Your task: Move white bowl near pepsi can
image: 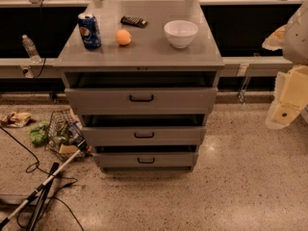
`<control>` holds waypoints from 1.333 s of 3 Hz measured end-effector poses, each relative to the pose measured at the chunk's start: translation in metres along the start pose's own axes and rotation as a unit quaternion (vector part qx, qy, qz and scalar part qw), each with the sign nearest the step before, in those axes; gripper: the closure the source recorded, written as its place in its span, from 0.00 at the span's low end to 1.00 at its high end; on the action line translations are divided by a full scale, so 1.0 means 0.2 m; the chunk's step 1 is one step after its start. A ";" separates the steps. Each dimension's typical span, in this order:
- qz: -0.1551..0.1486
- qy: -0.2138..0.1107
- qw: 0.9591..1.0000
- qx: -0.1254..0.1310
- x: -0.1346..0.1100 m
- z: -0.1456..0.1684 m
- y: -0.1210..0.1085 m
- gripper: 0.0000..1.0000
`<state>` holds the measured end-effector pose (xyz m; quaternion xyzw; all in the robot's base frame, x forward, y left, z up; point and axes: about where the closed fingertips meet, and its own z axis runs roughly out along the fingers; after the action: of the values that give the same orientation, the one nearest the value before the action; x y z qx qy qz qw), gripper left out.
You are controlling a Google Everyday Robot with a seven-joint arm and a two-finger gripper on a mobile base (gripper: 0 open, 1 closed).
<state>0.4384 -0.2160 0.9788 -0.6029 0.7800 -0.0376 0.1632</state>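
Observation:
The white bowl point(180, 33) stands upright on the right side of the grey cabinet top point(144, 56). The pepsi can point(90, 31), blue with the round logo, stands upright at the top's left side, far from the bowl. A small orange fruit point(123, 37) lies between them, nearer the can. My gripper point(285, 110) shows as pale, cream-coloured parts at the right edge of the camera view. It hangs beside the cabinet, to the right of and higher than the bowl, and touches nothing.
A dark flat object point(134, 21) lies at the back of the top. The cabinet's three drawers point(141, 98) stand partly open. A water bottle point(30, 48) stands on a ledge at left. A wire basket point(61, 134), litter, a pole point(41, 189) and cables lie on the floor at left.

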 end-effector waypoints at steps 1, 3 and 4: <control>0.000 0.000 1.000 0.000 0.00 0.00 0.00 0.00; 0.107 -0.177 0.978 0.041 -0.06 0.23 -0.49 0.00; 0.165 -0.273 0.945 0.075 -0.17 0.36 -0.92 0.00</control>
<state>0.6393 -0.2230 0.9653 -0.4390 0.7891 0.0970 0.4185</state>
